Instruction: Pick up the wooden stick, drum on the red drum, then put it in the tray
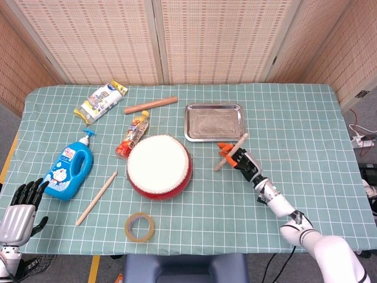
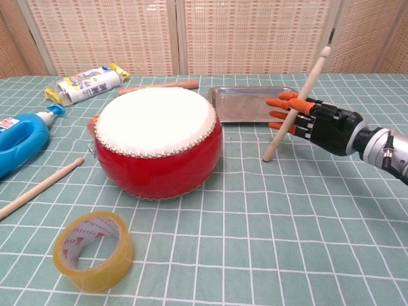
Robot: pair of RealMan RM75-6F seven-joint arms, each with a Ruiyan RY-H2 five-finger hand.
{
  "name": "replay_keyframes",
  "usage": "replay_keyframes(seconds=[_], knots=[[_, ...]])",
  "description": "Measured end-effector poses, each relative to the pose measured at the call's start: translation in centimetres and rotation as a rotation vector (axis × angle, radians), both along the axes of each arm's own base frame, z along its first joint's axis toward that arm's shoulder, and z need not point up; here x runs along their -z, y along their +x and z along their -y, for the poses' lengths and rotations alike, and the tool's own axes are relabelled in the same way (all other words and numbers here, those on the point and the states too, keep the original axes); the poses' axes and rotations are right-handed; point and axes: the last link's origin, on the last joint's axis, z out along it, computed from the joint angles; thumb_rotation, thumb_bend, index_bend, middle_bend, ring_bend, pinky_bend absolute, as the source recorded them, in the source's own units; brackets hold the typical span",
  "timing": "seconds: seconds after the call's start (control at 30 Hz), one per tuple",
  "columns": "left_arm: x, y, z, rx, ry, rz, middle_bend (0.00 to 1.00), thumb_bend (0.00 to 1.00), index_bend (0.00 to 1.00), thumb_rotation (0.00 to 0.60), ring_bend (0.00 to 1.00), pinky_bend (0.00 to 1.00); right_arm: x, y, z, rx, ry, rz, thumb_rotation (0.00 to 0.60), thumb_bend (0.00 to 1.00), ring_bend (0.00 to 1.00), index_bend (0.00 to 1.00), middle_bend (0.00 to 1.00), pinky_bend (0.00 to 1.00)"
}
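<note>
My right hand (image 1: 242,160) (image 2: 322,121) holds a wooden stick (image 1: 231,151) (image 2: 297,104) just right of the red drum (image 1: 159,166) (image 2: 158,141). The stick is tilted, its top leaning right and its lower tip low over the cloth, pointing toward the drum. The orange-tipped fingers (image 2: 280,103) reach out past the stick. The metal tray (image 1: 188,124) (image 2: 242,109) lies just behind the hand and holds nothing. My left hand (image 1: 21,207) hangs off the table's front left corner, fingers apart and holding nothing.
A second wooden stick (image 1: 97,197) (image 2: 39,187) lies left of the drum. A blue bottle (image 1: 69,168), a tape roll (image 1: 139,227) (image 2: 94,250), a small bottle (image 1: 132,134), a snack packet (image 1: 101,100) and a wooden rod (image 1: 150,105) lie around the drum.
</note>
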Motion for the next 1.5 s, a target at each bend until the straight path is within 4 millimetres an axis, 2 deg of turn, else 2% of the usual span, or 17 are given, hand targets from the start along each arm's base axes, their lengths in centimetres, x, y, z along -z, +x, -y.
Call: replay_keyframes(seconds=[0.3,0.77,1.03,1.1,1.2,1.5], knots=[[0.1,0.1,-0.1,0.006,-0.002,-0.001,0.0,0.23,0.01,0.6,0.0,0.0,0.5,0.1,-0.2,-0.029,0.01,0.0,0.6,0.47,0.15,0.43,0.23,0.19],[0.4,-0.4,-0.1,-0.012,-0.015,0.007,0.0,0.23,0.01,0.6,0.0,0.0,2.8,2.2,-1.5,-0.157,0.043,-0.087,0.6,0.47,0.17,0.44,0.26,0.23],[0.5,-0.6,0.0,-0.016,-0.025,0.014,0.0,0.23,0.01,0.6,0.0,0.0,3.9,3.2,-1.5,-0.162,0.059,-0.101,0.6,0.47,0.28,0.51,0.33,0.32],[0.5,-0.6,0.0,-0.016,-0.025,0.014,0.0,0.23,0.01,0.6,0.0,0.0,4.1,3.4,-1.4,-0.161,0.063,-0.103,0.6,0.45,0.31,0.52,0.35,0.34],[0.5,-0.6,-0.1,-0.017,-0.025,0.016,0.0,0.23,0.01,0.6,0.0,0.0,4.4,3.7,-1.4,-0.162,0.07,-0.105,0.6,0.35,0.39,0.57,0.42,0.39],[0.7,-0.7,-0.1,-0.018,-0.035,0.019,0.0,0.23,0.0,0.6,0.0,0.0,4.9,4.4,-1.3,-0.166,0.07,-0.113,0.6,0.17,0.52,0.58,0.52,0.5]])
